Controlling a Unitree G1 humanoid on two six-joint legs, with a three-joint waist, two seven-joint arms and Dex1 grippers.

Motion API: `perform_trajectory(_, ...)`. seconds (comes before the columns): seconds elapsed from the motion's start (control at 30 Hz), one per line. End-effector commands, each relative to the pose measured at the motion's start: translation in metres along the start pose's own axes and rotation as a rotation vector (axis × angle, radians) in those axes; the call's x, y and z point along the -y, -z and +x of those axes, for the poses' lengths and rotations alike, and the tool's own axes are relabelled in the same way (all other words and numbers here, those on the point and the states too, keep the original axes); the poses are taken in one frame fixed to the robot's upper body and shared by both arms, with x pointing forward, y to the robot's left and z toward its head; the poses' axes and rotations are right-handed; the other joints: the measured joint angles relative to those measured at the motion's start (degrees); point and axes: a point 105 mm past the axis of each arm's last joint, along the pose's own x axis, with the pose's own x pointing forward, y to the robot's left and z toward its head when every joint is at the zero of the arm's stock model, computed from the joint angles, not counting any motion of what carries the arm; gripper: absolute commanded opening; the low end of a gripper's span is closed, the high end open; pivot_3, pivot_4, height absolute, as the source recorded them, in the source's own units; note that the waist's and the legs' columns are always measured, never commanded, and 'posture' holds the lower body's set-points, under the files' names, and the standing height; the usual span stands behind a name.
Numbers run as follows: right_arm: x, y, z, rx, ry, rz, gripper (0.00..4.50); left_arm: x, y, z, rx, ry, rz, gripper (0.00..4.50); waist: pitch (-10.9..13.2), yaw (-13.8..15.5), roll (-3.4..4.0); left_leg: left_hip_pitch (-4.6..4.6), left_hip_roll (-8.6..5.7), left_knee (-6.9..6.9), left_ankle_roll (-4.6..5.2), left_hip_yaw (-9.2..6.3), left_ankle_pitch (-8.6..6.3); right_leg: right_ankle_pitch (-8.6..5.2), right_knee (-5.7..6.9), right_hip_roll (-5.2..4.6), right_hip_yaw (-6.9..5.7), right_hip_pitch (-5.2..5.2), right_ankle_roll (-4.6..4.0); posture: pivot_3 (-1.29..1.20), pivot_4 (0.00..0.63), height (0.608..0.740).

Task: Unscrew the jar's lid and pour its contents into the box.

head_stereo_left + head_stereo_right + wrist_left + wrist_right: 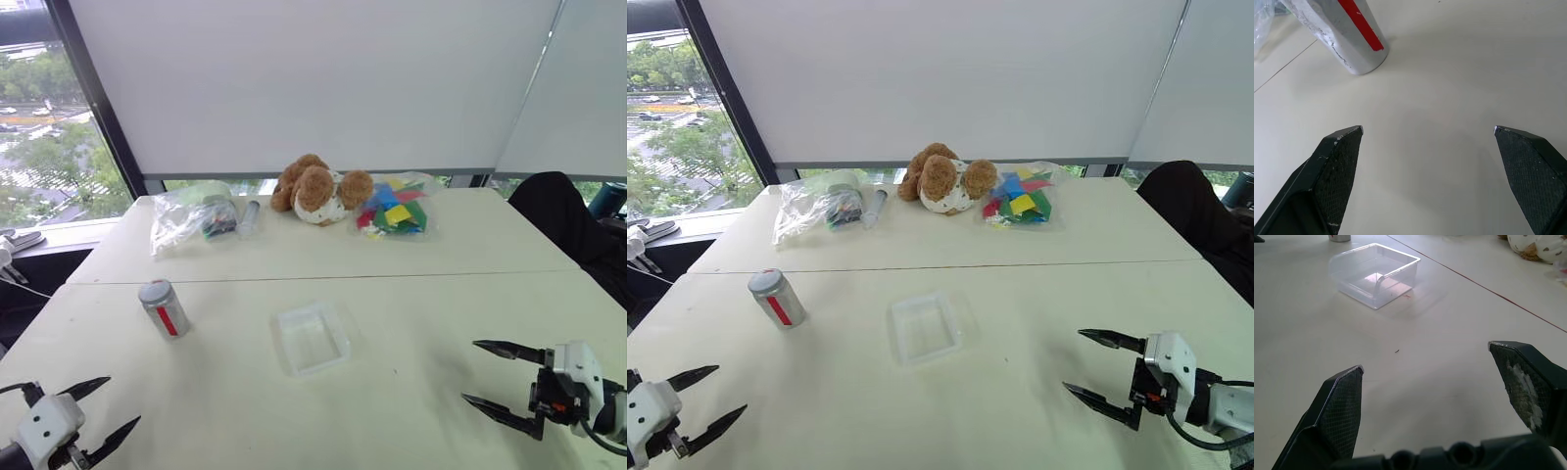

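Note:
The silvery-grey jar with a red stripe stands upright on the white table, left of centre, its grey lid on top; its base also appears in the left wrist view. The contents are hidden inside. A shallow clear box lies empty at the table's middle, also seen from the right wrist. My left gripper hovers open at the near left, short of the jar. My right gripper hangs open at the near right, pointing toward the box. Neither holds anything.
Along the far side lie a clear bag of items, a clear tube, a brown plush toy and a bag of coloured pieces. A dark chair stands at the right. A seam runs across the table.

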Motion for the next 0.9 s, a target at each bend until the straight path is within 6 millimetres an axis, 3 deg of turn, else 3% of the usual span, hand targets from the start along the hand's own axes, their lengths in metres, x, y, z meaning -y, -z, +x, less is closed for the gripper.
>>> perform_trajectory(0.03,0.001,0.0,0.0,-0.003,-0.024,-0.024,4.5,-0.004,-0.01,-0.003,0.035,-0.019,-0.005,4.43,0.0,0.0,0.0,0.0,0.0,0.0,0.0,0.0,0.0,0.0,0.0,0.0,0.0,0.0,0.0,0.0,0.15,0.74)
perform_trajectory(0.13,0.0,-0.005,0.01,0.064,-0.025,-0.004,4.5,-0.004,-0.015,-0.005,0.057,-0.047,-0.088,4.43,0.0,-0.01,0.0,0.0,-0.01,0.01,0.0,0.01,0.0,0.0,0.0,-0.01,0.0,0.01,0.0,0.0,0.15,0.74)
perform_trajectory(0.2,-0.003,-0.018,0.021,0.162,-0.042,0.007,4.5,-0.006,-0.016,-0.009,0.06,-0.074,-0.181,4.43,0.01,-0.2,-0.04,0.01,0.0,0.02,0.0,0.0,0.0,0.0,0.01,0.0,0.02,0.0,0.0,0.0,0.15,0.74)
perform_trajectory(0.33,-0.012,-0.061,0.051,0.435,-0.112,0.084,4.5,-0.02,-0.01,-0.033,0.1,-0.353,-0.339,4.43,0.03,-0.92,0.02,0.03,0.22,0.0,0.0,-0.01,0.0,0.01,0.09,0.07,0.07,-0.04,-0.01,0.0,0.15,0.74)
perform_trajectory(0.43,-0.013,-0.077,0.067,0.535,-0.116,0.046,4.5,-0.022,0.002,-0.05,0.133,-0.587,-0.436,4.43,0.0,-1.03,-0.02,0.02,0.23,0.0,0.0,-0.02,0.0,0.0,0.1,0.08,0.04,-0.04,0.0,0.0,0.15,0.74)
perform_trajectory(0.53,-0.015,-0.087,0.078,0.618,-0.108,-0.033,4.5,-0.01,0.01,-0.06,0.148,-0.736,-0.528,4.43,-0.04,-1.11,-0.19,0.02,0.21,0.02,-0.01,0.01,-0.01,0.02,0.04,0.09,0.04,-0.01,-0.01,0.0,0.15,0.74)
perform_trajectory(0.67,-0.021,-0.087,0.081,0.656,-0.14,-0.091,4.5,0.014,0.001,-0.049,0.167,-0.768,-0.566,4.43,-0.05,0.21,-0.43,0.0,0.08,0.09,-0.01,0.02,0.0,0.03,0.03,0.09,0.01,0.02,0.0,0.0,0.15,0.74)
perform_trajectory(0.8,-0.019,-0.081,0.079,0.641,-0.139,-0.102,4.5,0.02,-0.013,-0.04,0.199,-0.805,-0.591,4.43,-0.08,0.43,-0.48,0.01,0.03,0.23,-0.13,-0.02,-0.07,0.03,0.04,0.07,0.0,0.14,-0.01,0.0,0.15,0.74)
perform_trajectory(0.9,-0.021,-0.074,0.075,0.614,-0.139,-0.095,4.5,0.018,-0.025,-0.014,0.18,-0.806,-0.543,4.43,-0.09,0.19,-0.47,0.01,0.03,0.24,-0.14,-0.01,-0.08,0.03,0.05,0.08,0.0,0.16,-0.01,0.0,0.15,0.74)
